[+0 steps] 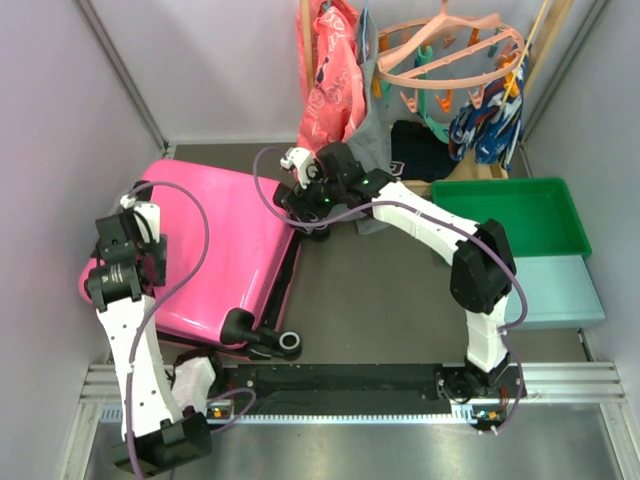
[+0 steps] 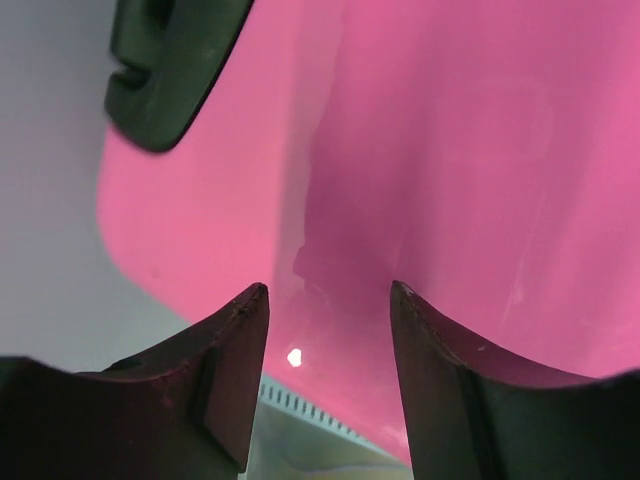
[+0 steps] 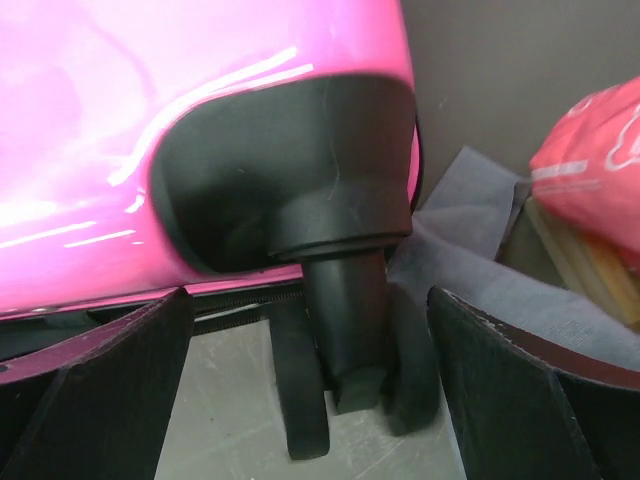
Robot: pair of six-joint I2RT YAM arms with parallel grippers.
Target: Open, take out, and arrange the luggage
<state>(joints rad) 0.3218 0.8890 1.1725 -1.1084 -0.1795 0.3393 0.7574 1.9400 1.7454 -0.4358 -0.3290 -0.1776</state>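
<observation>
The luggage (image 1: 215, 250) lies flat and closed on the left. Right gripper (image 3: 310, 295) gapes around a far wheel (image 3: 345, 330). Left gripper (image 2: 328, 290), half-parted over the shell, seemingly holds nothing. Hard, glossy, probably heavy: take the wheel or seam.

Both arms share one build: glossy white shells on the long links of the left arm (image 1: 135, 350) and the right arm (image 1: 425, 225), with chunky black housings at every joint (the right arm's elbow housing looks the bulkiest). A purple cable (image 1: 195, 245) trails in loose loops along each arm. A small green light (image 1: 325, 201) glows on the right wrist. The left gripper (image 2: 328, 300) and right gripper (image 3: 310, 300) carry matt black, wedge-shaped fingers (image 3: 520, 390) with faint reddish scuffs along their edges.
</observation>
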